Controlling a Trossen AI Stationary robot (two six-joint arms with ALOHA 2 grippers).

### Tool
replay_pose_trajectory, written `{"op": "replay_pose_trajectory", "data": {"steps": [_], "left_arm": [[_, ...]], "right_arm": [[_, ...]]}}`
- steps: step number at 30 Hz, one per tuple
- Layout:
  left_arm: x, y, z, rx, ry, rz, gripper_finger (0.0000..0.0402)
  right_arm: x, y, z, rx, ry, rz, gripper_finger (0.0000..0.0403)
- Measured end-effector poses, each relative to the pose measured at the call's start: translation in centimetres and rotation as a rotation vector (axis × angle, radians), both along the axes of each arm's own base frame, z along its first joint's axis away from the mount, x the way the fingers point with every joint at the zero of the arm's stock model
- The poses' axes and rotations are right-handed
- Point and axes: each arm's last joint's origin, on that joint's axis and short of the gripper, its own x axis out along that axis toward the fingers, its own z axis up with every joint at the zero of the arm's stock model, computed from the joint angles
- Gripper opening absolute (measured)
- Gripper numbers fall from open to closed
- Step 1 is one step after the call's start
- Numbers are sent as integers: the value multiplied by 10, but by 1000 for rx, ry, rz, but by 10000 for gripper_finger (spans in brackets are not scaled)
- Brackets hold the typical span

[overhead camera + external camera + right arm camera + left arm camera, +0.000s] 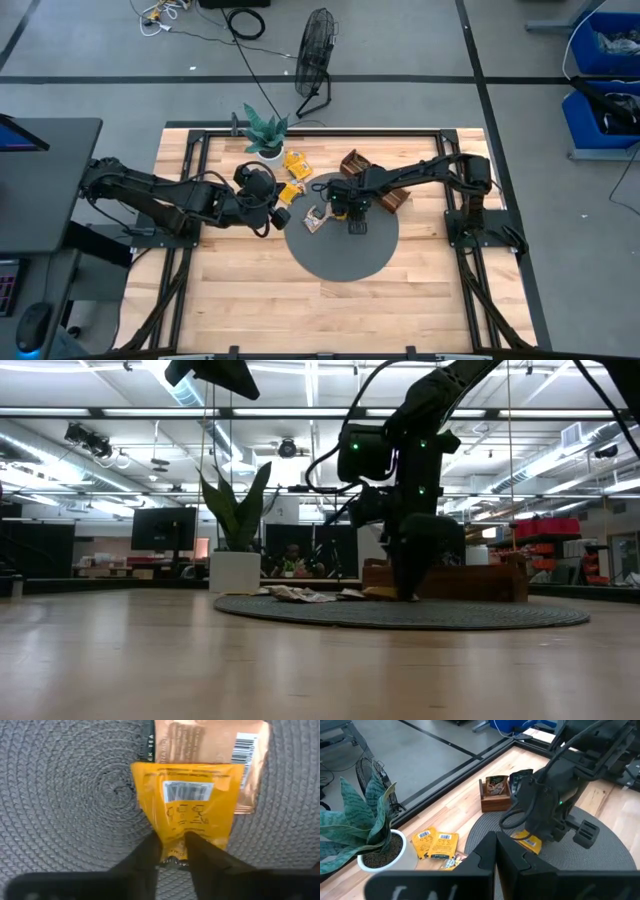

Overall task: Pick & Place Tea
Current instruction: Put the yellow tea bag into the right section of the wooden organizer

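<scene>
My right gripper (172,851) stands over the round grey mat (340,255), pointing down, closing on a yellow tea packet (187,802). That packet overlaps a copper-brown packet (210,742). In the low view the right gripper (405,592) reaches down to the mat. Whitish packets (315,219) lie on the mat's left part. More yellow packets (293,163) (289,193) lie flat on the wood near the plant. My left gripper (277,212) hovers at the mat's left edge, its fingers (485,857) shut on nothing. My right gripper has the yellow packet between its two fingers at the middle of one edge (173,840), coming from above and pointing down. The packet's opposite end (187,770) lies over the copper-brown packet. Whether the packet is clear of the mat I cannot tell.
A brown wooden compartment tray (378,182) sits at the mat's far right, holding packets (496,784). A potted green plant (266,134) stands at the far edge beside the yellow packets. A floor fan (317,52) stands beyond the table. Bare wood (300,310) stretches toward the near edge.
</scene>
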Motion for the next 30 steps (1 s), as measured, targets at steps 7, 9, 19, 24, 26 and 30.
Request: {"op": "replay_pose_trajectory", "data": {"steps": [7,9,19,24,26,30], "left_arm": [[0,0,0,4,4,-2,12],[0,0,0,4,4,-2,12],[1,0,1,80,67,-58,12],[4,-4,4,222,167,-212,12],[6,-5,6,272,195,-270,12],[11,-7,11,326,185,-388,12]], "right_arm": [[-7,0,9,-5,20,-3,10],[-9,1,15,-3,18,-14,10],[-9,5,70,139,-53,-3,2],[-4,9,110,318,-174,40,1],[-2,10,126,372,-234,47,1],[4,10,160,449,-344,59,0]]}}
